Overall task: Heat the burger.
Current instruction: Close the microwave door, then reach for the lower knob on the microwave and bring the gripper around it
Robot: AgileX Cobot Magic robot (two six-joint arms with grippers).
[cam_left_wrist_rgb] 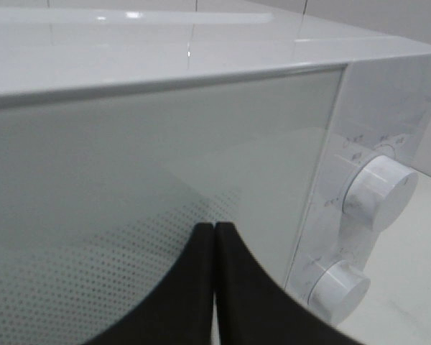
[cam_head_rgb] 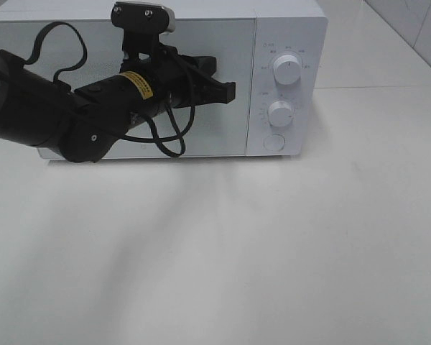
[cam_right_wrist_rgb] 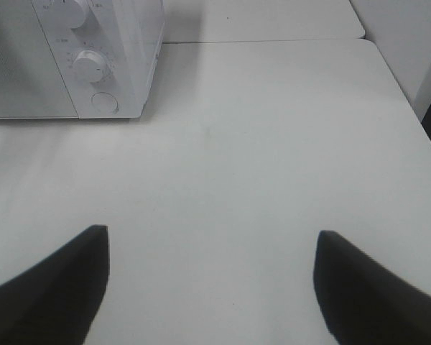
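The burger is out of view in every frame. A white microwave (cam_head_rgb: 287, 43) stands at the back of the table with its door closed. My left gripper (cam_head_rgb: 232, 90) is shut with nothing in it, its tips held right in front of the door glass near the door's right edge. In the left wrist view the two black fingers (cam_left_wrist_rgb: 194, 287) press together against the dotted door glass (cam_left_wrist_rgb: 129, 187). My right gripper (cam_right_wrist_rgb: 212, 241) hangs open over the bare table, empty, off to the right of the microwave (cam_right_wrist_rgb: 115, 43).
The microwave's control panel carries an upper knob (cam_head_rgb: 286, 70), a lower knob (cam_head_rgb: 281, 113) and a round button (cam_head_rgb: 274, 142). White tabletop (cam_head_rgb: 223, 251) spreads in front. The table's right edge (cam_right_wrist_rgb: 406, 93) shows in the right wrist view.
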